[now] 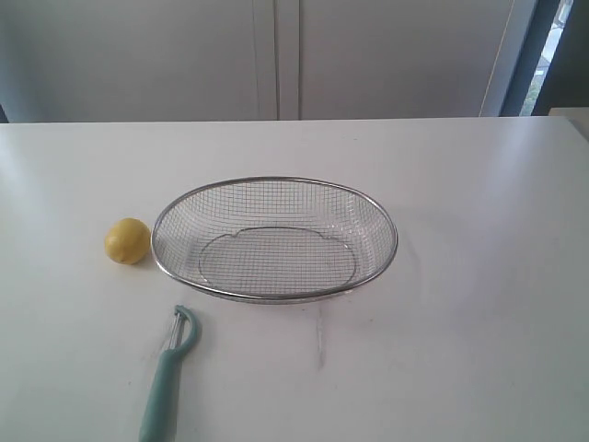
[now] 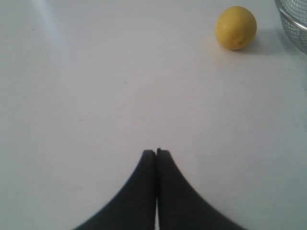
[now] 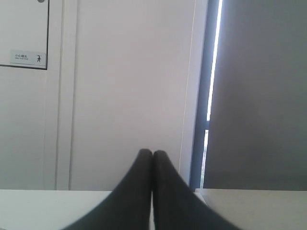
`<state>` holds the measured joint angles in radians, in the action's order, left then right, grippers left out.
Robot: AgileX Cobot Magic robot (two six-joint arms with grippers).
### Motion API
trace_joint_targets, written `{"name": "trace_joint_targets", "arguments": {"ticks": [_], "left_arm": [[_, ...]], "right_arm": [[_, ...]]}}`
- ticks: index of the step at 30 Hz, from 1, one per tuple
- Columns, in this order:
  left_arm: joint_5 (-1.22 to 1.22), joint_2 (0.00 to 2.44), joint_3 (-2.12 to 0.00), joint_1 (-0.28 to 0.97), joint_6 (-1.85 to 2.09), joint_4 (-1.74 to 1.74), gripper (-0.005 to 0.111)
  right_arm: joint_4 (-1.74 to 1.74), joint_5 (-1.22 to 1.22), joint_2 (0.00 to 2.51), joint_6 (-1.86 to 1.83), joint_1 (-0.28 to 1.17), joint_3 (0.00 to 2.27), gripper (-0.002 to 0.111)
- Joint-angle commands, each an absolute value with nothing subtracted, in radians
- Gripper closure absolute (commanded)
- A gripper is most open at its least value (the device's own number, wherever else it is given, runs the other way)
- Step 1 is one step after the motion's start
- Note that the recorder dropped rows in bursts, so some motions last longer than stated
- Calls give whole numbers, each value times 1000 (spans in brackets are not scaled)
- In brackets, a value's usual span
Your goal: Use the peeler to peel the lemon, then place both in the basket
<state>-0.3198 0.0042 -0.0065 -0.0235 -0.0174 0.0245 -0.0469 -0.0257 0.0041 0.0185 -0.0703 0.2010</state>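
Note:
The yellow lemon (image 1: 127, 240) rests on the white table just left of the wire mesh basket (image 1: 386, 221). In the left wrist view the lemon (image 2: 235, 27) lies far beyond my left gripper (image 2: 156, 151), which is shut and holds nothing; a bit of the basket rim (image 2: 290, 21) shows beside it. The teal-handled peeler (image 1: 166, 382) lies near the table's front edge, blade head toward the basket. My right gripper (image 3: 152, 152) is shut and empty, pointing at the wall. Neither gripper shows in the exterior view.
The white table (image 1: 479, 322) stretches wide around the basket. Behind it stands a pale cabinet wall (image 1: 276, 55) with a dark door frame (image 1: 529, 55) at the right. A small sign (image 3: 28, 57) hangs on the wall in the right wrist view.

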Motion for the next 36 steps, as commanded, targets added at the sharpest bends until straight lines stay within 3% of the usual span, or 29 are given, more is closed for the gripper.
{"name": "trace_joint_targets", "arguments": {"ticks": [1,8,16,36], "left_arm": [[-324,0,0,-27,-22,29,107],[-324,0,0,-27,-22,29,107],[-324,0,0,-27,-22,29,107],[-324,0,0,-27,-22,29,107]], "right_arm": [[-50,-14,0,22,-67,208,108],[-48,-23,0,32,-67,230,108],[-48,-228,3,32,-67,358,108],[-48,-417,213,109,-67,503,108]]}}
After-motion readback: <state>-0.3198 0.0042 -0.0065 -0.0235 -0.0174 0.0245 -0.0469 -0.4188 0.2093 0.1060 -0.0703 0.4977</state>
